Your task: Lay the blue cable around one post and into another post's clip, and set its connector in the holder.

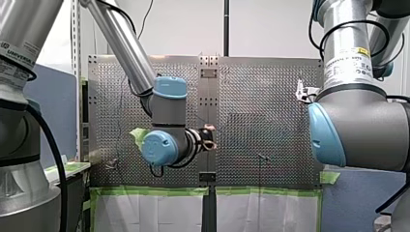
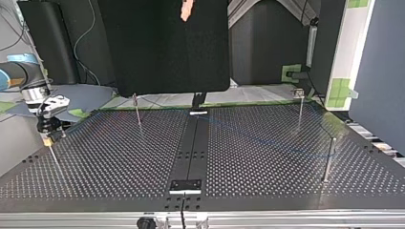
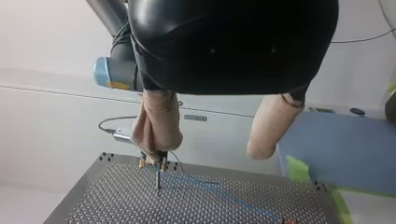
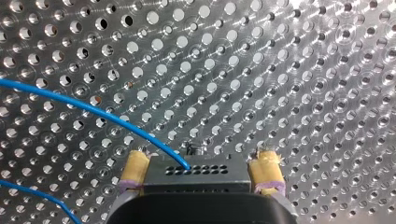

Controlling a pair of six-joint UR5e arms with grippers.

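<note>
My right end effector (image 4: pixel 201 159) has its yellow pads clamped on the black connector (image 4: pixel 196 173). The blue cable (image 4: pixel 116 120) feeds into it and curves off over the perforated desk (image 4: pixel 280 70). At the top view's left edge, that end effector sits just above a thin post (image 2: pixel 56 160). My left end effector (image 3: pixel 208 150) hangs high above the desk, its beige fingers well apart.

Bright diffuse light; glints ring holes of perforated table (image 4: pixel 289 84); top view dimmer, surface dark.
</note>
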